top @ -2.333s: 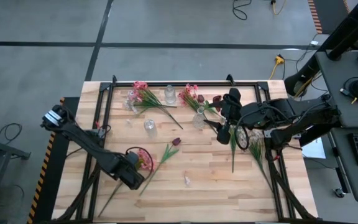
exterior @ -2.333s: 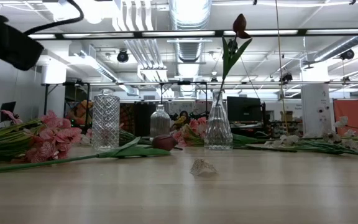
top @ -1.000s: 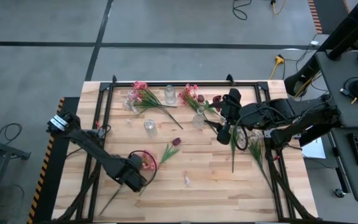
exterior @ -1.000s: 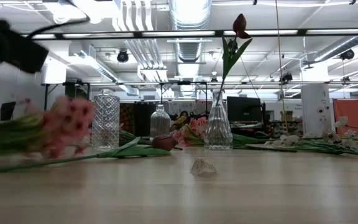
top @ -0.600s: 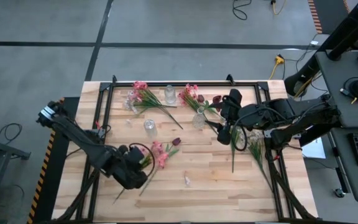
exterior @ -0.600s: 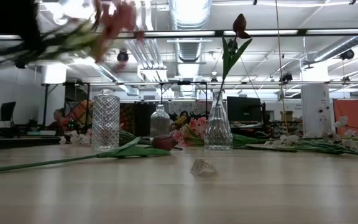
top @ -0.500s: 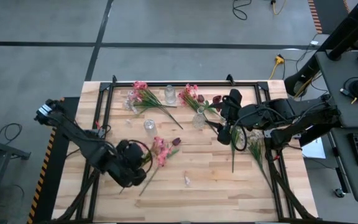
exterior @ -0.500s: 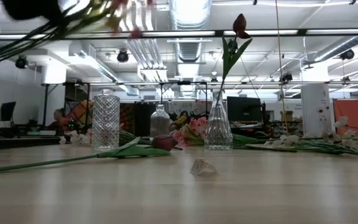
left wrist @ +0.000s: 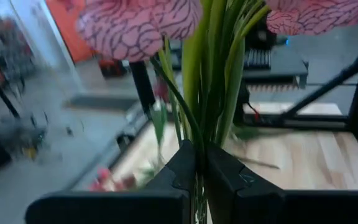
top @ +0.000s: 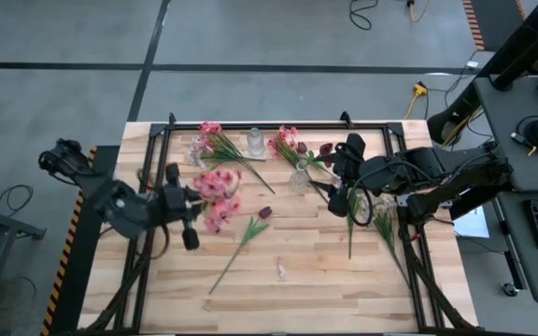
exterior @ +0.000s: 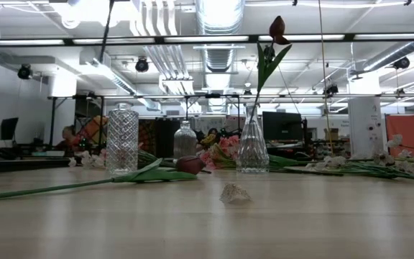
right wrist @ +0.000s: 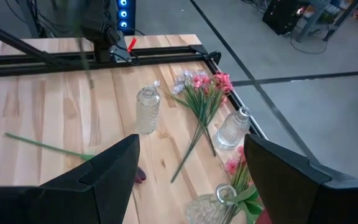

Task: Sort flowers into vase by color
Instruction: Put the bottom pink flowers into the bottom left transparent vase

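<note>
One bunch of pink flowers (top: 215,193) is pinched tight in the left gripper (top: 177,199), lifted off the worktop (top: 316,280) near its left edge. In the left wrist view the two fingers (left wrist: 180,167) squeeze the green stalks (left wrist: 211,74), and the stalks stand straight up out of the jaws with the pink blooms on top. Seen from above, the bunch is held upright, blooms up and stalks hanging down. The round patterned glass vase (top: 225,189) stands just past the blooms, on the side away from the left gripper, so I think the coming move turns on getting the cut ends of the stalks over that vase's mouth. The left arm is much the nearer one. The right gripper (top: 337,199) waits near the right edge with its fingers spread wide and nothing between them, close to the clear vase (top: 298,179) that has a dark red tulip (exterior: 277,29) in it. Another red tulip (top: 246,233) lies flat in the middle of the worktop, its stalk slanting toward the near edge. More pink flowers (top: 216,142) lie along the far edge, and white ones (top: 383,224) near the right edge. The low view shows only a stalk of the held bunch, hanging down at the top left. In the left wrist view the bottom of its stalks is mostly hidden by the fingers. The blooms partly cover the round vase from above, so I cannot tell if they touch it.
</note>
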